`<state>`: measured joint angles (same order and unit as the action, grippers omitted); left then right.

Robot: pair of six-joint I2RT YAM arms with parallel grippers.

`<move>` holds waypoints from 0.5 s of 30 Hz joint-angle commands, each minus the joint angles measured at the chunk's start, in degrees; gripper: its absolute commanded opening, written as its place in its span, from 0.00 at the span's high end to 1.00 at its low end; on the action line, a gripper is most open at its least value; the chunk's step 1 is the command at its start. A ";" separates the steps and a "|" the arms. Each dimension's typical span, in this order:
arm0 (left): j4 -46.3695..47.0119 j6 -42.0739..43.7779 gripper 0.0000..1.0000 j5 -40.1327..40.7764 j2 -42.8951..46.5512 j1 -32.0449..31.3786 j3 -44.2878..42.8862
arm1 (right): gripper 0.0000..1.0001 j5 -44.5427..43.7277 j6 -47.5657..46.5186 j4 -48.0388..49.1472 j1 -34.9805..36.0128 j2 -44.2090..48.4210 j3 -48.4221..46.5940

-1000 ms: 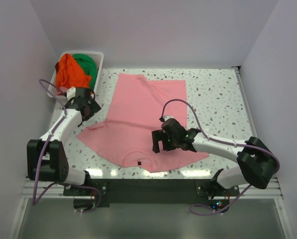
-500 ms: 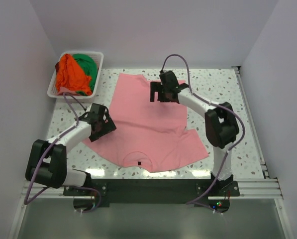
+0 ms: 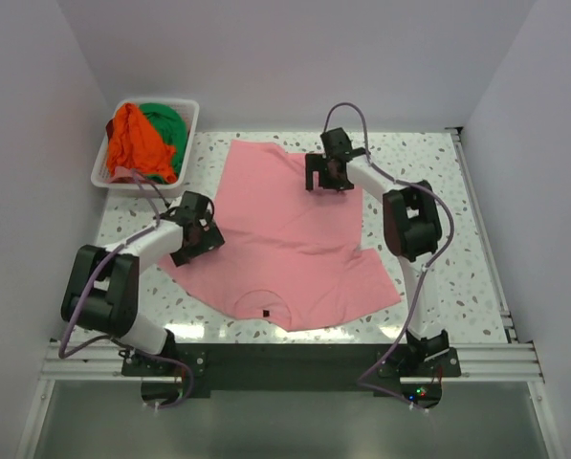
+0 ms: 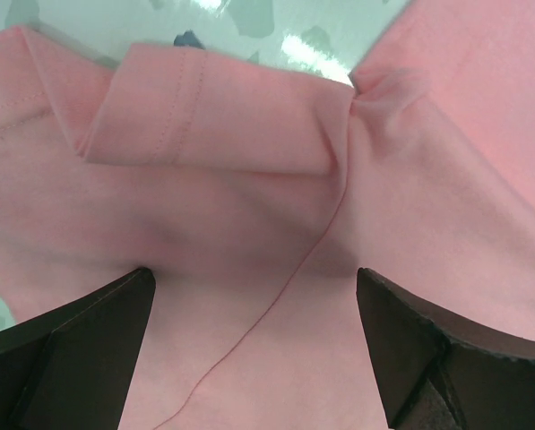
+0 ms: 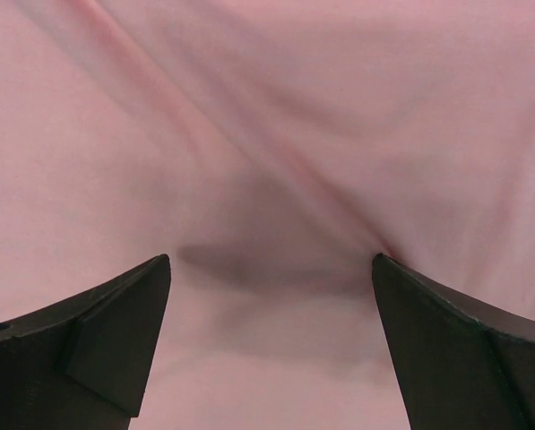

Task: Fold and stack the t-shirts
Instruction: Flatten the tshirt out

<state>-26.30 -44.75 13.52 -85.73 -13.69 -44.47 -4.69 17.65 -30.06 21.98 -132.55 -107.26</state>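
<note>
Pink t-shirt (image 3: 285,239) looks limp, light, likely slippery; best pinched at its folded sleeve (image 4: 204,116); left end effector (image 3: 200,243) and right end effector (image 3: 325,183) gape wide, empty.

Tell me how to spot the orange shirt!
Find the speckled table, then the white basket at its far left corner. Several shirts are bunched inside it. The orange shirt is just left of the green shirt, and nothing else here is orange.

Robot lab cell, white walls (image 3: 295,57), speckled tabletop (image 3: 428,191), left arm (image 3: 98,296) and right arm (image 3: 409,225) bolted to metal rail (image 3: 495,359)
</note>
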 commanded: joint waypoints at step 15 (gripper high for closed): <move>-2.17 10.55 0.00 -2.09 -37.12 -3.00 -48.11 | 0.01 -0.33 15.72 11.16 -5.54 31.72 51.16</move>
<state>-28.60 -38.04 14.26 -117.10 -14.72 -82.63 -4.82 25.54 -16.99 16.16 -105.25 -65.21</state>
